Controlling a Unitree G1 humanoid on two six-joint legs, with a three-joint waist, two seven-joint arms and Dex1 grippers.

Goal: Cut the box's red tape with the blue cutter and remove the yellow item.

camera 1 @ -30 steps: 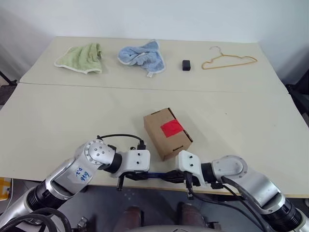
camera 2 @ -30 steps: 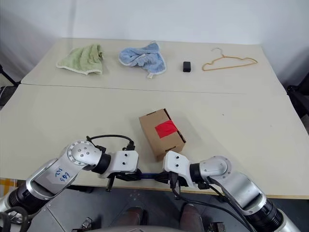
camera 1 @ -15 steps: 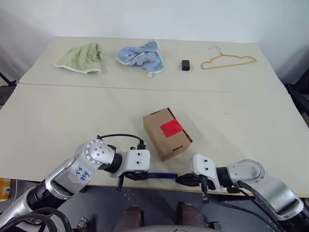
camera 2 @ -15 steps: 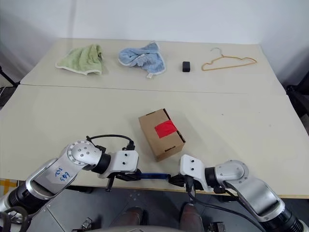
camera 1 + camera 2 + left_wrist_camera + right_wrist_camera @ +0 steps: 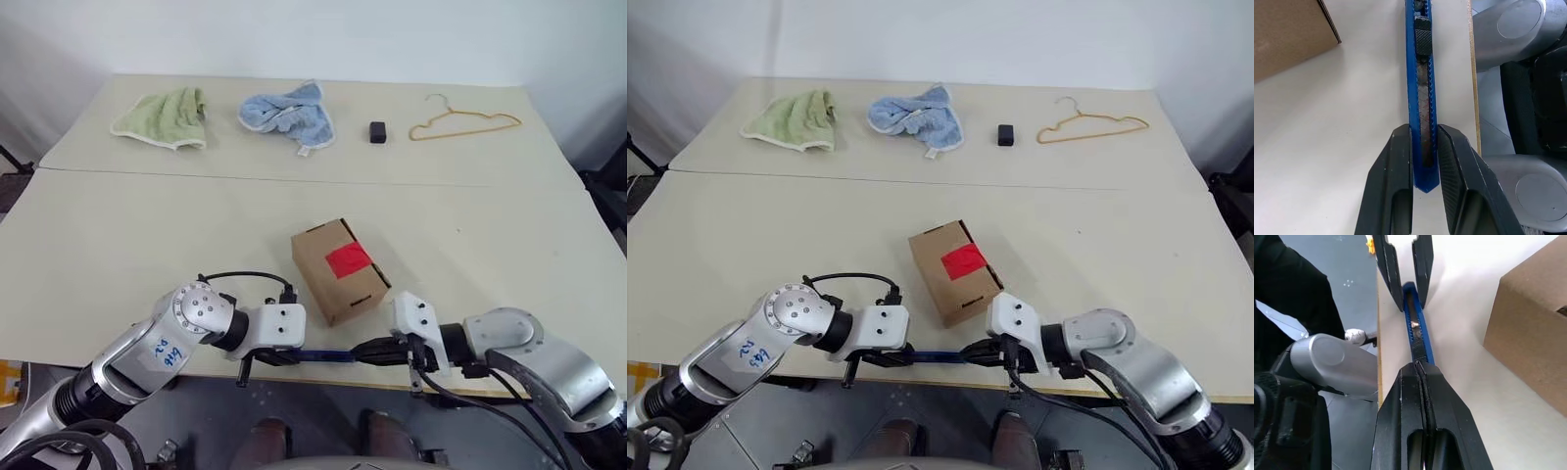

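One box point(image 5: 339, 270) with one red tape point(image 5: 347, 260), one blue cutter point(image 5: 1419, 93) clamped by left tool point(image 5: 1424, 147), right tool point(image 5: 1421, 368) pinched together at its tip, two towels point(image 5: 167, 117), one hanger point(image 5: 462, 121) on table point(image 5: 147, 235).

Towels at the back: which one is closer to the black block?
The blue towel. It lies crumpled just left of the small black block, while the green towel sits further left, towards the table's far left corner.
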